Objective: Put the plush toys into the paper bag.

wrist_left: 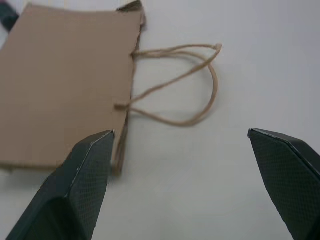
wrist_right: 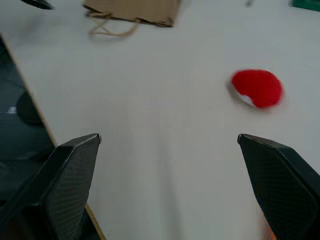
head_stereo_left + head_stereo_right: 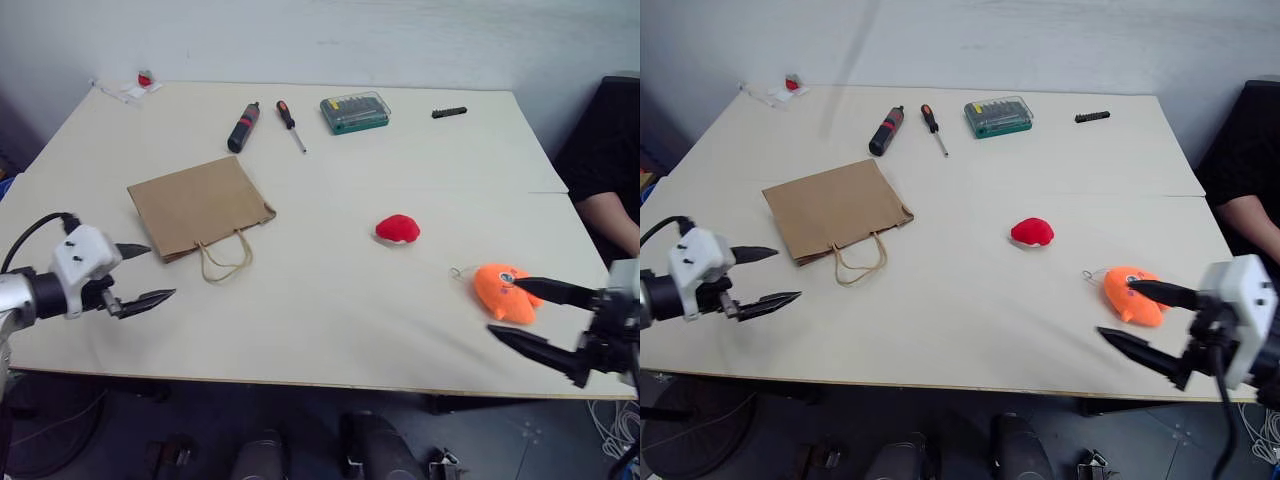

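Both end effectors, left [image 3: 140,272] and right [image 3: 540,318], gape wide, holding nothing; the orange toy [image 3: 505,292] looks soft, light; squeeze its fat middle; the paper bag [image 3: 198,205] lies flat, floppy.

A pale wooden table [image 3: 330,330] stands against a plain grey-white wall [image 3: 300,40].

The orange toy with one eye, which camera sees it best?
The left eye view: the orange toy lies mostly clear on the table. The right eye view shows it partly behind the right pincer. The right wrist view catches an orange sliver.
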